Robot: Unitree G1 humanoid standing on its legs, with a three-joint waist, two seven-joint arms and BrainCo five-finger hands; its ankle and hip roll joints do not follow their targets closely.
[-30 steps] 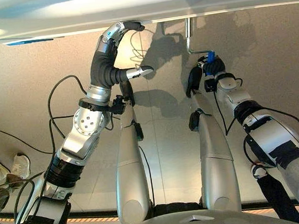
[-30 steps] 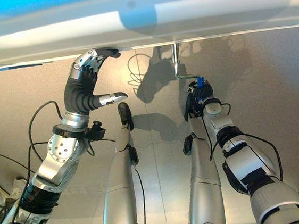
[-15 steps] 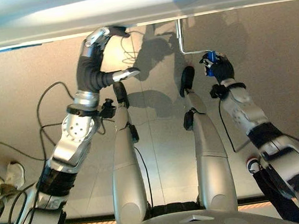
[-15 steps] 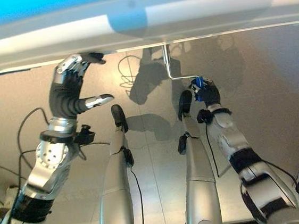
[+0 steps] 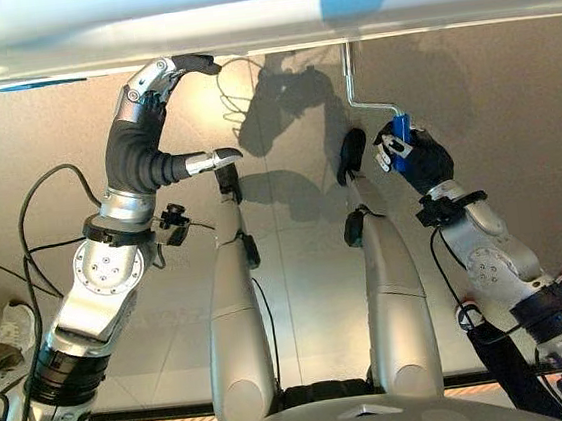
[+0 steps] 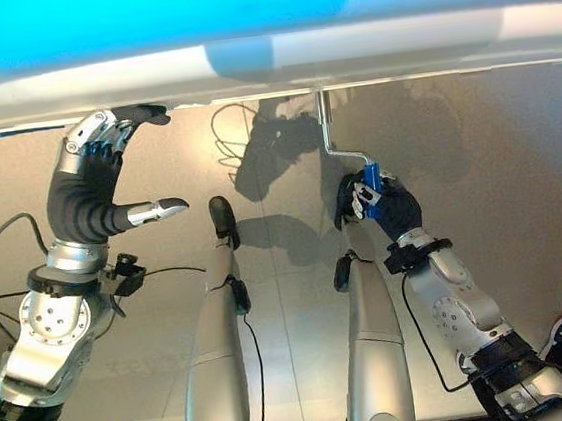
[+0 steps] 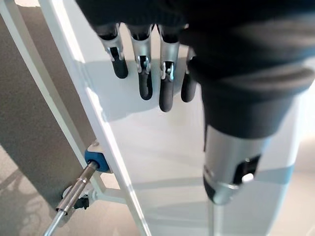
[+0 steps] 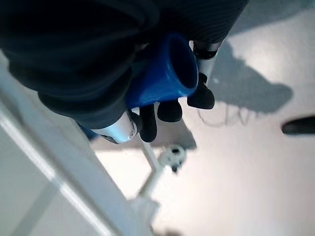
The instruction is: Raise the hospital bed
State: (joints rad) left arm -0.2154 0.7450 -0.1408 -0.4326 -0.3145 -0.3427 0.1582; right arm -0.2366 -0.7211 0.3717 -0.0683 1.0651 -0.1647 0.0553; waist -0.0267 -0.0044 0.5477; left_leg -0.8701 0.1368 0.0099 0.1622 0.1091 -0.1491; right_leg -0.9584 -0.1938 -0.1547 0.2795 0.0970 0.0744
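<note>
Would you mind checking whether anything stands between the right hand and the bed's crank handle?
Nothing visible does: the right hand is already curled round the blue crank handle. The left hand hovers open near the bed's edge, apart from the crank.

No legible text, labels, numbers or signs anywhere: none on the bed frame point(image 5: 262, 26), none on the blue crank handle point(image 8: 165, 73), none on the floor.

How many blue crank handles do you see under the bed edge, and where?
1. The blue crank handle sits at the end of a bent metal rod below the bed edge, gripped by the right hand. Others may be hidden.
</note>
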